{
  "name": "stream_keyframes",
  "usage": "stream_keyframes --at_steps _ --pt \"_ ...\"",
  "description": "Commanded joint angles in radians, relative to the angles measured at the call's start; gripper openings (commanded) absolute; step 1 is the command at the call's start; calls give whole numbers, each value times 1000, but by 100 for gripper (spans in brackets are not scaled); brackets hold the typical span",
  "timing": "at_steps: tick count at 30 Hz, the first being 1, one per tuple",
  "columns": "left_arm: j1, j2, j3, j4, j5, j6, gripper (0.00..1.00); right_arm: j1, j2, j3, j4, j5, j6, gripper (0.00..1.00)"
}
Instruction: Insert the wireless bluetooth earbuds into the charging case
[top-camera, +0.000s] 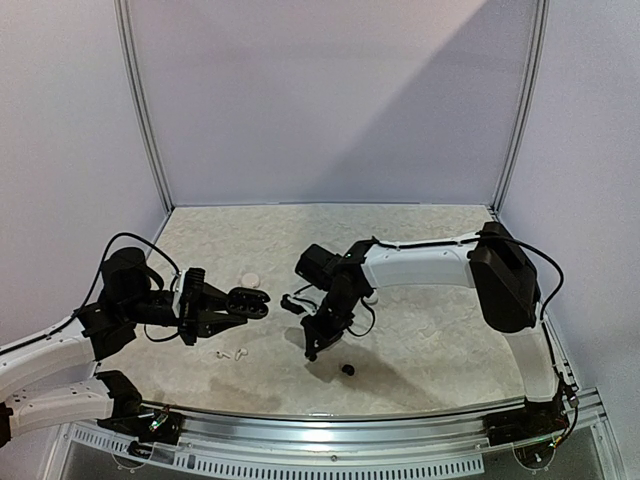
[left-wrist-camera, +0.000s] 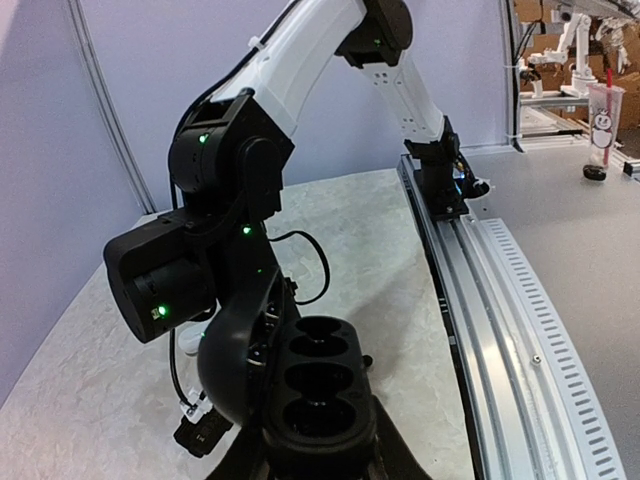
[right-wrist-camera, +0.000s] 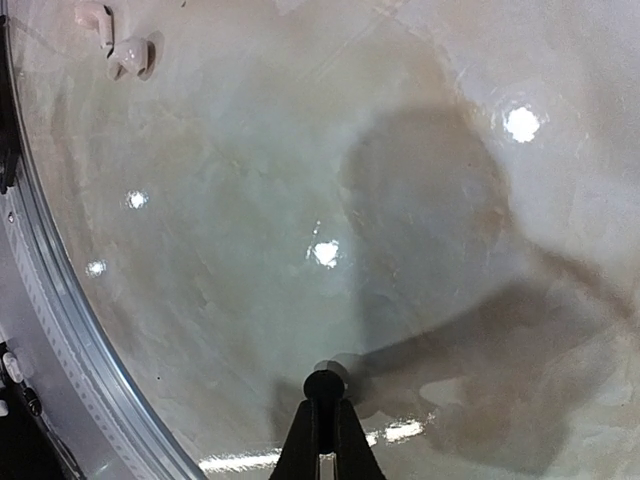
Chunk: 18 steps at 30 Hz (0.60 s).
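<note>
The table (top-camera: 420, 340) is the big thing. L fingers (top-camera: 232, 304) are closed tight on the black charging case (left-wrist-camera: 318, 385). Its cups show, and its long way runs straight out from those fingers. The case is off to the left of the R fingers (right-wrist-camera: 321, 402), not far. R fingers are squeezed shut & empty, with a black earbud (right-wrist-camera: 322, 381) on the table just past the tips. Two white earbuds (top-camera: 233, 352) lie on the table near the L fingers.

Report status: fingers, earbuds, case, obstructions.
Left fingers shut on open black case. Right fingers shut on nothing, black earbud on table just past the tips. White earbuds loose on table. Nothing between earbud and case.
</note>
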<state>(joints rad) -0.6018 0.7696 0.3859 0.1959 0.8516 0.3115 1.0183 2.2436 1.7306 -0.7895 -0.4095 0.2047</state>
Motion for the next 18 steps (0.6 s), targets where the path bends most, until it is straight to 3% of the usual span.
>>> stream_keyframes --at_steps 1,8,18 --pt "-15 -5 -4 0 -13 -15 0 2 -17 59 -70 33 -23 0" --pt "-15 0 -6 35 -11 -56 0 -63 -246 88 -19 140 -62 0" --pt "-15 37 2 106 -20 -148 0 26 -539 17 388 102 -297 0"
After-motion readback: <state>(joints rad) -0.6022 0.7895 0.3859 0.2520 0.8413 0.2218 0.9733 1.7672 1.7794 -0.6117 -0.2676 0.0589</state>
